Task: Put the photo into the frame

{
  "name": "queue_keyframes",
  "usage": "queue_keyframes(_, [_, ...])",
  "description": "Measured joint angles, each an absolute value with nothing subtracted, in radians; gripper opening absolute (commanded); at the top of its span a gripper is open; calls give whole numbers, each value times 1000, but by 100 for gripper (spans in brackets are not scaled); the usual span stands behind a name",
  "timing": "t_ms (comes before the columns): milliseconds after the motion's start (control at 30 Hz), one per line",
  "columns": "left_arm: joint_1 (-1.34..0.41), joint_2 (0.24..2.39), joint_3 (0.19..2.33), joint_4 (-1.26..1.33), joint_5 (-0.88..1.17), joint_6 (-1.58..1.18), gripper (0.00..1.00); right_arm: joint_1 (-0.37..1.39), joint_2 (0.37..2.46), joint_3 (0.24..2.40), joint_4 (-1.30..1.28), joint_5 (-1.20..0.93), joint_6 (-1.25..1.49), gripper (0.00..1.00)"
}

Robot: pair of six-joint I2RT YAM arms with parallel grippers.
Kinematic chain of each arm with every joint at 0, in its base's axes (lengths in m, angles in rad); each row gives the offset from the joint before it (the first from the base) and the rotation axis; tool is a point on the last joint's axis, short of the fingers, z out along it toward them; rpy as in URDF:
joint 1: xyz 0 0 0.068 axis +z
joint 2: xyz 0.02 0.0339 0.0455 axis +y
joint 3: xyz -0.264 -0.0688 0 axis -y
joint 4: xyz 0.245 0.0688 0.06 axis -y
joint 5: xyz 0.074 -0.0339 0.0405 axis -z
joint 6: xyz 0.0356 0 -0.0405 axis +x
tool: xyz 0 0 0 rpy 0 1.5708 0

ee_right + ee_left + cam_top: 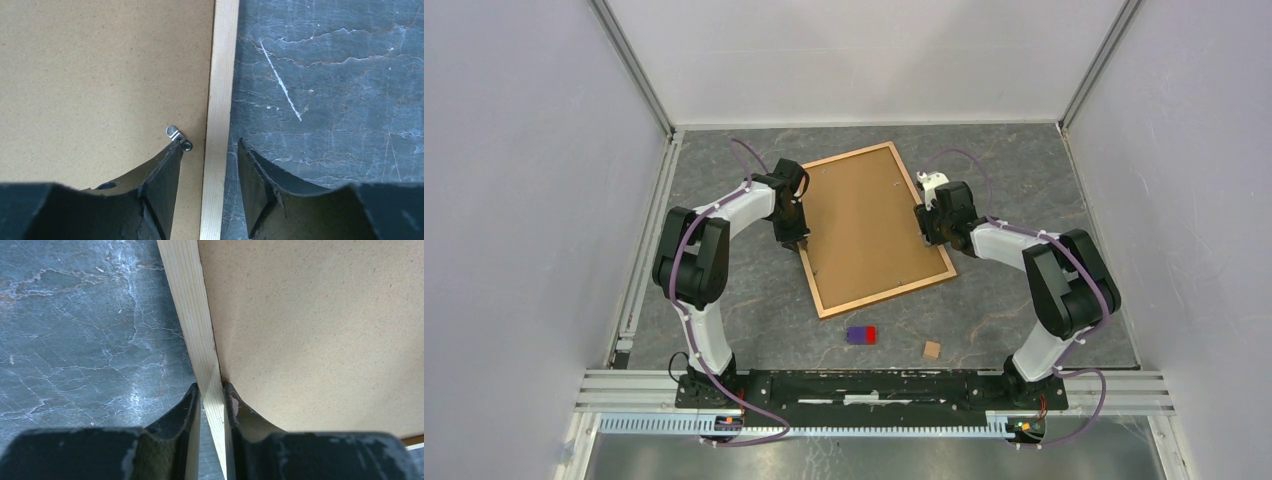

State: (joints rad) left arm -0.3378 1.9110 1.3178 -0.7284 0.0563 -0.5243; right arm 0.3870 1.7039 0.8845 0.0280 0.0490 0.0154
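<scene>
The frame (889,293) lies back-up on the grey table, its light wood rail round a plain brown backing board (869,225). The photo is hidden. My left gripper (796,240) is at the frame's left side. In the left wrist view it (211,386) is shut on the rail (192,315), one finger outside and one on the board (310,330). My right gripper (927,232) is at the right side. Its jaws (210,142) stand open astride the rail (222,75) with gaps on both sides. Its inner fingertip sits at a small metal clip (176,134) on the board (100,75).
A small purple and red block (861,334) and a small wooden cube (932,349) lie near the front, below the frame. White walls close in the table on the left, right and back.
</scene>
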Motion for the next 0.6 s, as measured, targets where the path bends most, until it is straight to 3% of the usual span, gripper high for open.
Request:
queue_keyframes(233, [-337, 1911, 1318, -728, 57, -524, 2, 389, 1699, 878, 32, 14, 3, 53])
queue_keyframes(600, [-337, 1911, 1318, -728, 57, -524, 2, 390, 1720, 896, 36, 30, 3, 46])
